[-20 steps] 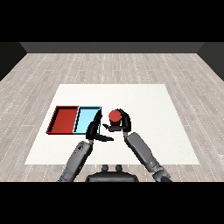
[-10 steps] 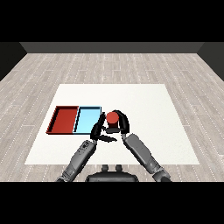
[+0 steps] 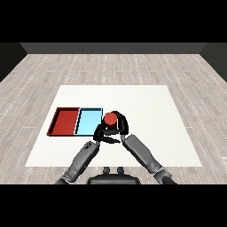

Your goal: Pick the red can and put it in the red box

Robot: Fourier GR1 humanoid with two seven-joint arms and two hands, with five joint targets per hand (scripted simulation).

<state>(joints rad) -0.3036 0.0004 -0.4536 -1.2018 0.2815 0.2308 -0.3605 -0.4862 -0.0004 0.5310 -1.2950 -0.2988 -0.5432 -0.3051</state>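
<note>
The small red cylindrical can (image 3: pixel 110 119) stands upright inside the curl of the black right hand (image 3: pixel 119 127), whose fingers wrap round its far and right sides while the thumb crosses in front below it; only the can's round red top and a little of its side show above the fingers. Taking the light blue shallow tray (image 3: pixel 88 121) as the landmark, the can sits just beside that tray's right edge, near its front right corner, and outside its rim. Whether the can rests on the white rectangular table (image 3: pixel 150 106) or is raised off it cannot be told from this view.

The black left hand (image 3: pixel 100 133) lies just off the same front right corner of the light blue tray, directly below and left of the can and up against the right hand. It overlaps the right hand so closely that its fingers cannot be made out.

The red shallow tray (image 3: pixel 64 121) lies touching the left side of the light blue tray, so the blue tray is between it and the can.
</note>
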